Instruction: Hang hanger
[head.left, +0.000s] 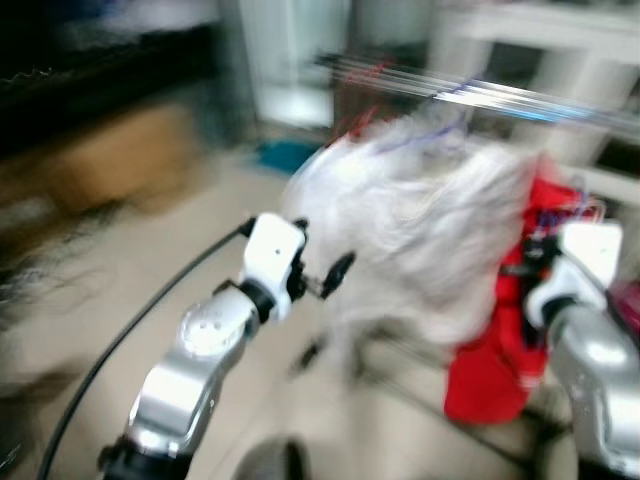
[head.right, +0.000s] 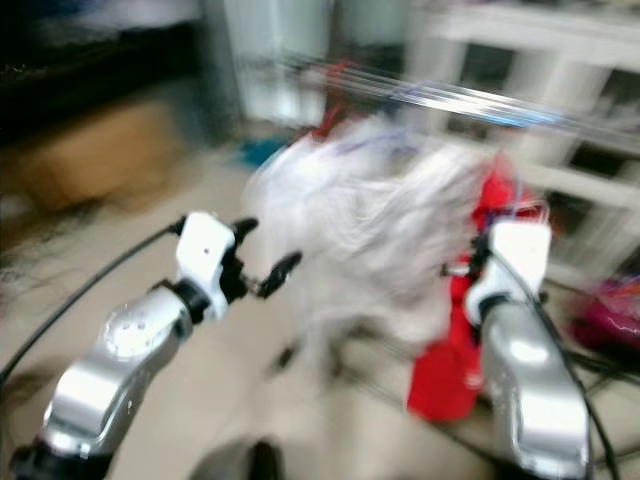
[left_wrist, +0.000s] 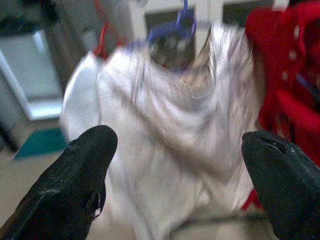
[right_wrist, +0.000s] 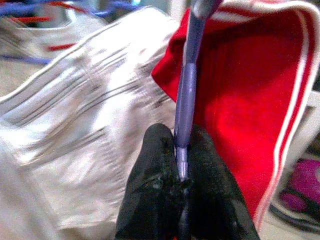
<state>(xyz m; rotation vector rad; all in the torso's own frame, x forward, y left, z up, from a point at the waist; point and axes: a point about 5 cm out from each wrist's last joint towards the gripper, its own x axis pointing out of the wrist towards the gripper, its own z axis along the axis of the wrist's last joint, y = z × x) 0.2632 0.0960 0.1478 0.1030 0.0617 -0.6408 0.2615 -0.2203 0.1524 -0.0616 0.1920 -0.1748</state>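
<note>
Head views blurred. Right gripper (right_wrist: 182, 165) closed tight on purple hanger (right_wrist: 187, 85), which carries red garment (right_wrist: 245, 100) with white trim, raised beside white garment (head.left: 420, 230) hanging on metal rail (head.left: 480, 95). Left gripper (left_wrist: 180, 165) spread wide, holds nothing, faces white garment, near but apart from it.

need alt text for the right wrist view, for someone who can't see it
The right gripper has its two black fingers shut on a thin purple hanger that rises straight up between them. Behind it hang a white garment and a red garment with white trim, both slightly blurred.
</note>
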